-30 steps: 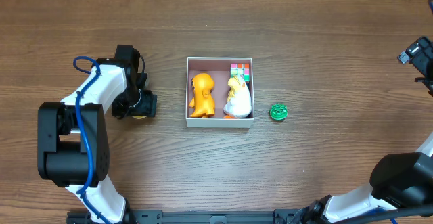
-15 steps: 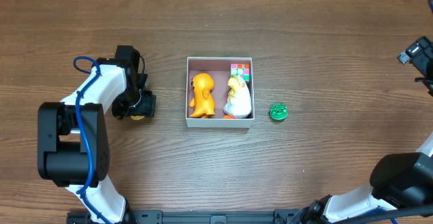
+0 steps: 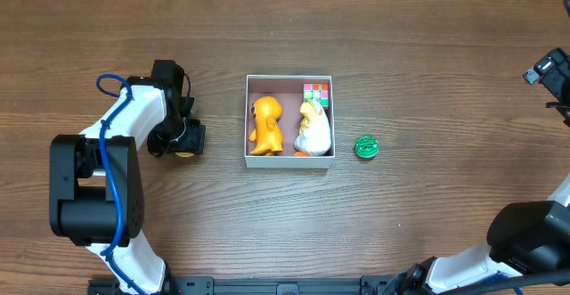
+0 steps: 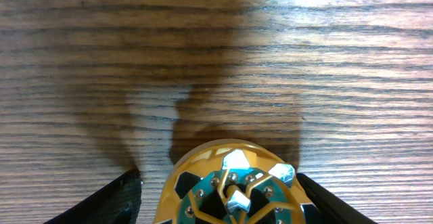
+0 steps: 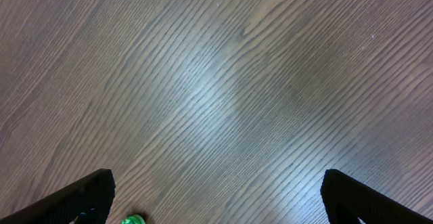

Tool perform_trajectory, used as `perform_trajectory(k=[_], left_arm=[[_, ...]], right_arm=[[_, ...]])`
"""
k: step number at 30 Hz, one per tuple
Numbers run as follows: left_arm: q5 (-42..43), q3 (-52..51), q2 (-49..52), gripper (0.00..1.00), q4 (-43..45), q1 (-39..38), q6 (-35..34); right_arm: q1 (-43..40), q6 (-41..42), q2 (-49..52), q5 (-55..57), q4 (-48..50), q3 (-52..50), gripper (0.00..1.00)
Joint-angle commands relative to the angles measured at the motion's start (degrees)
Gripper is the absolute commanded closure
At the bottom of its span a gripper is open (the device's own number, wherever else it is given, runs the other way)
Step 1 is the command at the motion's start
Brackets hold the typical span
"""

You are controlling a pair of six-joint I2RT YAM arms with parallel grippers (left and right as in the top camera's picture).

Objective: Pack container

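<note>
The container (image 3: 289, 160), a white-walled square box with a pinkish floor, sits mid-table. Inside it are an orange figure (image 3: 264, 124), a white duck-like toy (image 3: 313, 127) and a small colour cube (image 3: 316, 93). A green round toy (image 3: 366, 147) lies on the wood just right of it and shows at the bottom edge of the right wrist view (image 5: 133, 219). Left of the box, my left gripper (image 3: 183, 141) is low over the table, part open around a yellow round toy (image 4: 230, 183) between its black fingers (image 4: 122, 197). My right gripper (image 5: 220, 204) hangs open, high at the far right (image 3: 548, 68).
The table (image 3: 401, 28) is dark wood grain. The left arm's white links and blue cable (image 3: 111, 130) run along the left side. The right arm's base (image 3: 525, 233) stands at the lower right corner.
The left gripper's fingers have drawn in slightly around the yellow toy. Arms, box and other toys have not moved.
</note>
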Motion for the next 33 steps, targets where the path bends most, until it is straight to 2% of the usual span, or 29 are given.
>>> perform_trajectory(k=[1,5,7,18,20,28,33], left_arm=[[1.49,-1.05,0.52,0.3,-0.17,0.09,-0.42],[1.49,-1.05,0.52,0.31,-0.15,0.09,-0.39],[1.49,-1.05,0.52,0.37,-0.09,0.09,-0.39],[1.49,-1.01,0.52,0.34,1.25,0.09,-0.39],[1.51,-1.01,0.52,0.29,1.53,0.09,-0.42],[1.51,-1.01,0.52,0.37,1.99,0.09,-0.42],[1.51,-1.01,0.52,0.37,2.6,0.09,-0.42]], right_arm=[[-0.07,0.22,-0.26,0.31,0.22,0.07,0.0],[-0.07,0.22,-0.26,0.31,0.2,0.07,0.0],[-0.07,0.22,-0.26,0.31,0.22,0.07,0.0],[-0.07,0.22,-0.26,0.31,0.22,0.07,0.0],[-0.07,0.22,-0.26,0.31,0.22,0.07,0.0],[-0.07,0.22,-0.26,0.31,0.22,0.07,0.0],[-0.07,0.22,-0.26,0.31,0.22,0.07,0.0]])
